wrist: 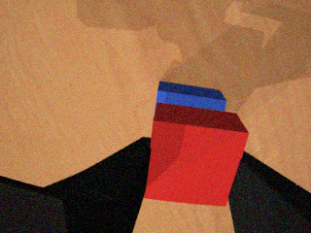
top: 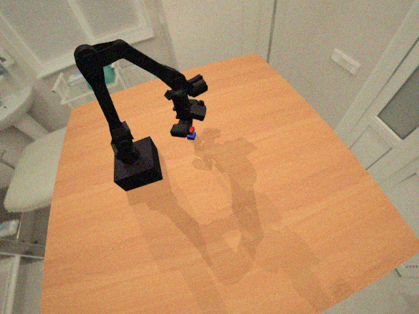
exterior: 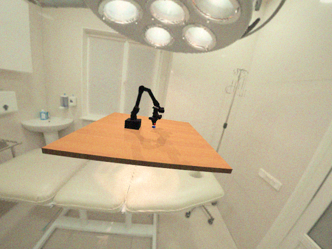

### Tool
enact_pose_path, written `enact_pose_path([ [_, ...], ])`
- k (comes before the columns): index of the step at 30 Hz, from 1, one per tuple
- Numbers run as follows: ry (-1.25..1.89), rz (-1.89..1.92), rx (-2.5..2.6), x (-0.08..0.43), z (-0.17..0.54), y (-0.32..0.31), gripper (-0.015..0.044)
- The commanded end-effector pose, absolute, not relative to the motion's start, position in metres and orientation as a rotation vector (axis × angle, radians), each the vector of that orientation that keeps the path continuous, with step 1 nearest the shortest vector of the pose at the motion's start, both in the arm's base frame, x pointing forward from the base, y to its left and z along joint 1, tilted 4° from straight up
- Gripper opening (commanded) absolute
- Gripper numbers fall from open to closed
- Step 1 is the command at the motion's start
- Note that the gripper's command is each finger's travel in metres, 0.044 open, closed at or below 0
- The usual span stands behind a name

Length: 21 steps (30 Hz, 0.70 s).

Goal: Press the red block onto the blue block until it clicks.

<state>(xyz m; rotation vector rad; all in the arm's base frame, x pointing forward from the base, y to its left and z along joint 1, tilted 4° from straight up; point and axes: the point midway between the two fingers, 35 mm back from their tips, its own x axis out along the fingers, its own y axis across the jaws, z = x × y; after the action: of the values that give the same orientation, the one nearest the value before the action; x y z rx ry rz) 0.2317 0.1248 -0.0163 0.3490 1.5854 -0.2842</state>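
1. Basically, the gripper (top: pixel 189 129) (exterior: pixel 153 124) (wrist: pixel 190 154) is clenched on the red block (top: pixel 192 129) (exterior: pixel 154 124) (wrist: pixel 196 162), one finger on its left side and one on its right in the wrist view.
2. Blue block (top: pixel 191 136) (exterior: pixel 153 126) (wrist: pixel 191 101) sits on the table (top: pixel 253 169) (exterior: pixel 139 144) (wrist: pixel 73 87), right of the arm's base (top: pixel 135 174) (exterior: pixel 133 124) in the top and exterior views.
3. Key relation: blue lies below the pincer and the red block. Wrist view has it peeking out past red's far edge, partly covered. Contact or small gap: can't tell.
4. Long axis: red's top looks nearly square, no clear one. Its edges run roughly parallel to blue's, so yaw looks about right.
5. One arm only, so no reach choice. It arches over from the left and its gripper points down.
6. Next, probably: confirm centring, then press straight down until it clicks, then release. An offset press could tip red or skid blue.
7. Surface: orange wood grain, arm shadows toward the near side.
8. Room: clinic-like. Padded couch (exterior: pixel 171 190) at the near side under the table, sink (exterior: pixel 48 123) far left, big lamp (exterior: pixel 171 45) overhead, drip stand (exterior: pixel 229 112) right.
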Motion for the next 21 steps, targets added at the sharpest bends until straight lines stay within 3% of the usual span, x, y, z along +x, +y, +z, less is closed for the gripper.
enact_pose_path([
  [1, 1.588, -0.284, 0.356, 0.2308, -0.0235, 0.1258, 0.0],
  [21, 1.588, -0.284, 0.356, 0.2316, -0.0324, 0.1261, 0.0],
])
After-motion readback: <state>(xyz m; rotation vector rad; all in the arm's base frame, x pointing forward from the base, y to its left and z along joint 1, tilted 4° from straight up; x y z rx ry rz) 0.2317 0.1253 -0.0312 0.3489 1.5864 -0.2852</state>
